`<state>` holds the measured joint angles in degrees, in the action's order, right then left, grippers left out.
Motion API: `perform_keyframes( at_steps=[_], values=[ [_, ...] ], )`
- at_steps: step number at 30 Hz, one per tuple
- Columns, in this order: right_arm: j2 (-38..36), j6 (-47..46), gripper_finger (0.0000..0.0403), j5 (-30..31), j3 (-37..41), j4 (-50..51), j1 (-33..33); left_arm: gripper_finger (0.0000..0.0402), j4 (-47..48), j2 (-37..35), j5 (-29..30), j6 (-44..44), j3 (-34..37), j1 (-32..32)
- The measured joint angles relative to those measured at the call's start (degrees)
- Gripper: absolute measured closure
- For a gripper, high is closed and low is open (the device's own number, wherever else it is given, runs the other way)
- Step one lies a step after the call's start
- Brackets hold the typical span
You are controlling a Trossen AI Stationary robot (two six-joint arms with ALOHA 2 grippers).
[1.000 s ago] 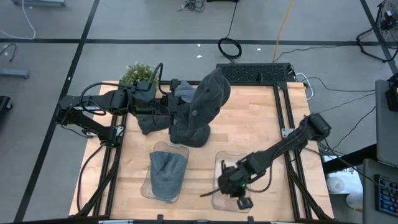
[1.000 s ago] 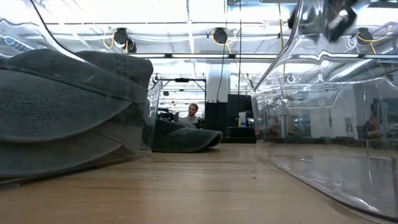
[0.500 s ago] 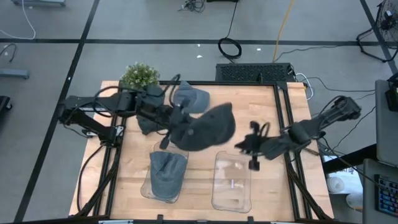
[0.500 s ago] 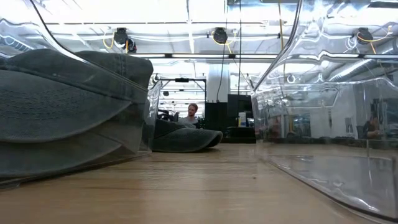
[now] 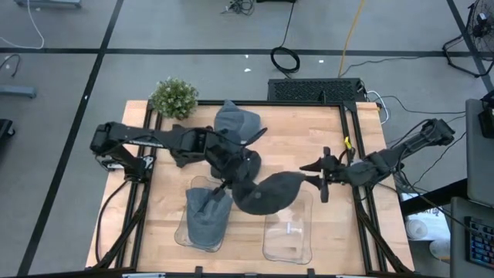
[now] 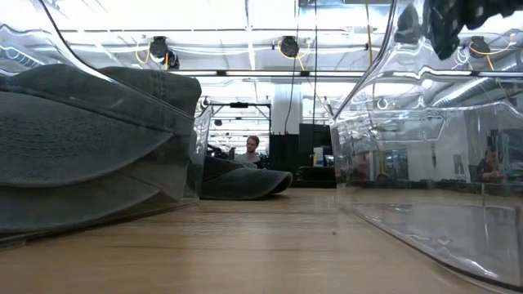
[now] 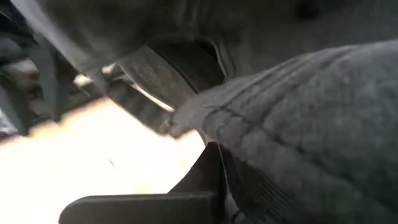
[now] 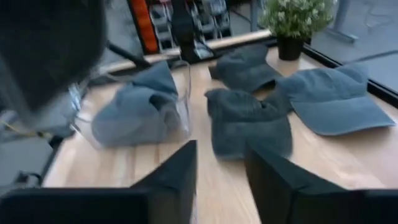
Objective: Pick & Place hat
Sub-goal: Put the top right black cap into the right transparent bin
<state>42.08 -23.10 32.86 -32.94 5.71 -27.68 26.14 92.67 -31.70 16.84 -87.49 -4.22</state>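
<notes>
My left gripper [image 5: 229,171] reaches over the middle of the table and is shut on a dark grey hat [image 5: 270,193]. The hat hangs out toward the right-hand clear tray [image 5: 287,232]. The left clear tray [image 5: 185,232] holds a grey-blue hat [image 5: 207,212]. My right gripper [image 5: 315,171] hovers open just right of the held hat and touches nothing; its fingers [image 8: 180,177] stand apart in its wrist view. My left gripper holds the dark grey hat by its edge nearest the left arm [image 5: 235,177], coming in from the table's left. The hat is lifted clear and sags away from the fingers over the right tray's far left corner. Grey cloth [image 7: 298,124] fills the wrist view and hides the pinch.
More hats lie on the far half of the table: a light grey-blue one [image 5: 238,122], a dark one [image 5: 181,154] and another dark one [image 8: 249,121]. A potted plant [image 5: 174,96] stands at the far left corner. A person sits in the room behind [image 6: 253,147].
My left gripper has swung from the far side of the table toward the near right, carrying the hat down from above the pile until it hangs over the right tray. My right gripper has risen out of the right tray and drawn back toward the far right.
</notes>
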Motion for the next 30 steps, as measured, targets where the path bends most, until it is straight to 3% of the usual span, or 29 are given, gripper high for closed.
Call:
perform_keyframes(
  at_steps=[4, 8, 11, 14, 18, 23, 30],
  values=[
    [-3.79, 1.22, 0.022, -2.39, 3.66, -5.65, 0.04, 0.0394, 1.17, 0.09, -2.71, 0.92, 0.03, 0.53],
    [-7.18, 10.6, 0.0191, -6.96, 3.0, -8.36, 1.54, 0.0394, -1.27, 2.86, -5.46, -0.88, 0.07, 0.16],
    [-9.08, 16.5, 0.0186, -10.82, -2.02, -8.83, 4.24, 0.0394, -5.14, 4.98, -7.14, -2.22, 0.05, -0.04],
    [-8.92, 18.11, 0.019, -15.84, -10.19, -1.71, 7.6, 0.0394, -7.14, 7.11, -7.54, -3.08, -0.03, 0.1],
    [-3.64, 17.21, 0.0197, -21.71, -22.12, 12.61, 12.47, 0.0394, -10.9, 10.78, -7.98, -5.37, -0.01, 0.16],
    [8.0, 14.24, 0.0198, -32.3, -34.59, 29.08, 18.76, 0.0394, -13.57, 13.35, -9.29, -7.03, 0.01, 0.19],
    [23.0, 14.76, 0.0195, -56.66, -46.35, 31.8, 25.8, 0.0394, -14.01, 13.1, -9.21, -6.54, 0.03, 0.08]
  ],
)
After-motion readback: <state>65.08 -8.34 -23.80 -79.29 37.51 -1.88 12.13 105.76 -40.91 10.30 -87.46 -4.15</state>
